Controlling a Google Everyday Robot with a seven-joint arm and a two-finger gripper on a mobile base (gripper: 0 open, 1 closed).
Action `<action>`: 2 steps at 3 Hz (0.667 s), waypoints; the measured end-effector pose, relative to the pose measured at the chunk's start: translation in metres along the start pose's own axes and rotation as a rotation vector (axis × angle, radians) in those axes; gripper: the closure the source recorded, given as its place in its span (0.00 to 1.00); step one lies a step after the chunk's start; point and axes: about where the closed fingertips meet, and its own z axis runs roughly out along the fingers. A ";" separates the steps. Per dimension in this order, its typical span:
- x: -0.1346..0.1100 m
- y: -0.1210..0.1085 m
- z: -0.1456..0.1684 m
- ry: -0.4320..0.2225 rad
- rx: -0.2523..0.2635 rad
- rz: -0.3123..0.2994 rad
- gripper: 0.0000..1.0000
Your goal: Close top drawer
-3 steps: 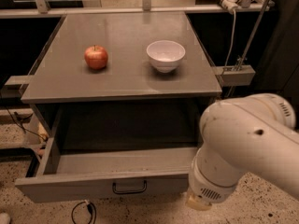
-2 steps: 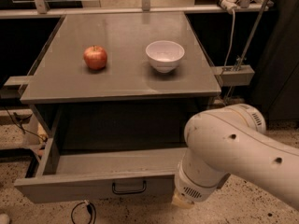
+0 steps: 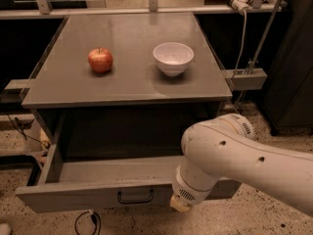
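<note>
The top drawer (image 3: 88, 196) is a wide grey drawer under the grey cabinet top (image 3: 132, 84). It stands pulled far out, and its inside looks empty. Its small dark bar handle (image 3: 135, 196) sits at the centre of the flat front. My white arm (image 3: 230, 155) reaches in from the right and covers the right part of the drawer. My gripper (image 3: 179, 204) shows only as a pale tip under the wrist, low at the drawer front, just right of the handle.
A red apple (image 3: 100, 60) and a white bowl (image 3: 173, 58) stand on the cabinet top. A black cable (image 3: 85, 223) lies on the speckled floor below the drawer. A metal frame with a white cable (image 3: 243, 38) stands at the back right.
My arm has swung left across the drawer's right side, and its wrist end now sits closer to the handle. The drawer, apple and bowl have not moved.
</note>
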 end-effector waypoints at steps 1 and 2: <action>0.000 0.000 0.000 0.000 0.000 0.003 0.81; 0.000 0.000 0.000 0.000 0.000 0.003 0.57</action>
